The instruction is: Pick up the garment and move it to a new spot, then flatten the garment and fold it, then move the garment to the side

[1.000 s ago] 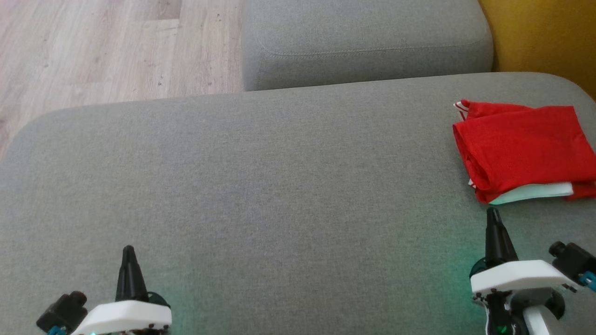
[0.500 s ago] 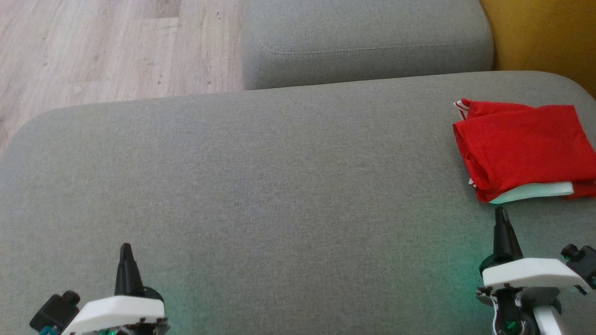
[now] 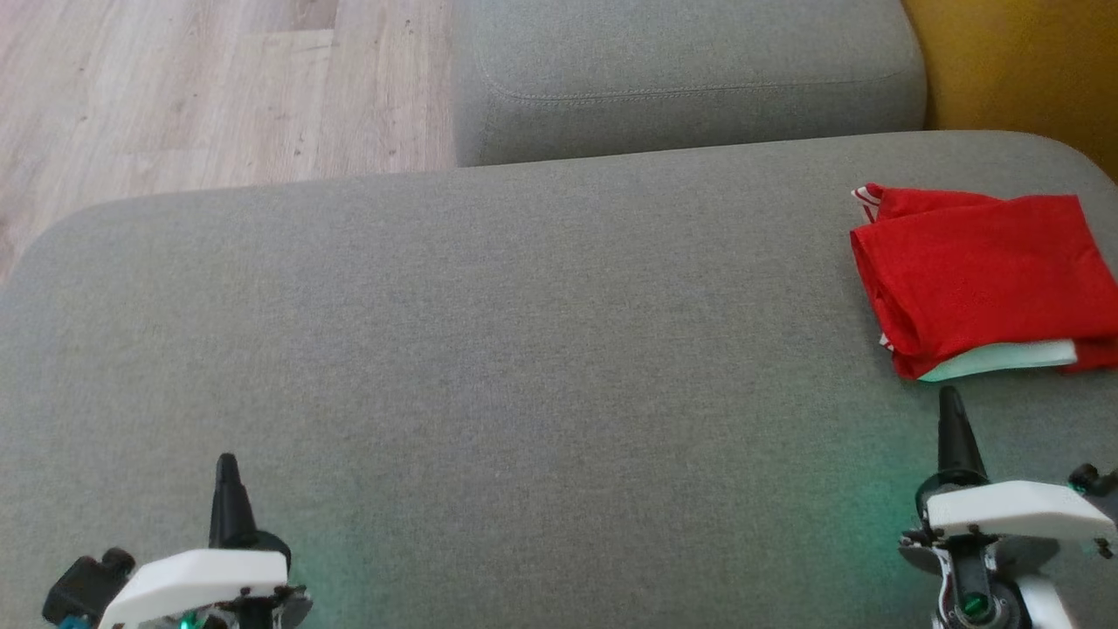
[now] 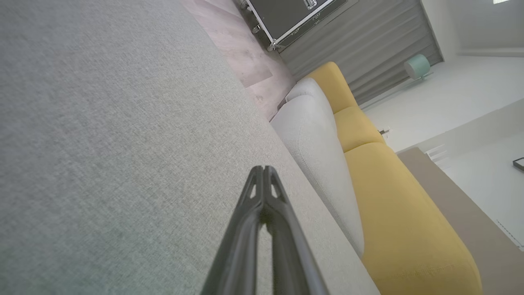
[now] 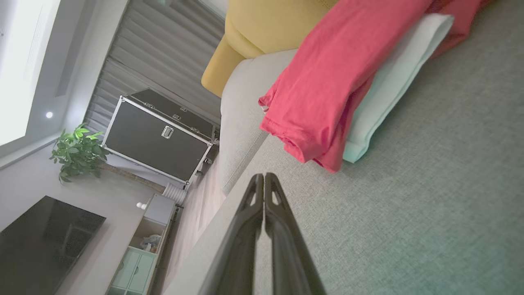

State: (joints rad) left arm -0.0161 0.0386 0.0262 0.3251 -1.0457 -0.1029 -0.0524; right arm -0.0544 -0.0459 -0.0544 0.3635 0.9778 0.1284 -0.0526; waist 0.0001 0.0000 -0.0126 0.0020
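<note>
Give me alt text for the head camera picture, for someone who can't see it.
A folded red garment with a pale layer at its near edge lies at the right end of a grey sofa seat. The right gripper points at it from just short, not touching; the left gripper is at lower left.

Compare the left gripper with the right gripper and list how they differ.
The right gripper points at the folded red garment, its tip just short of the near edge; the left gripper sits far from it, over bare grey cushion. The right gripper reaches farther up the head view than the left gripper. Both are shut and hold nothing.
</note>
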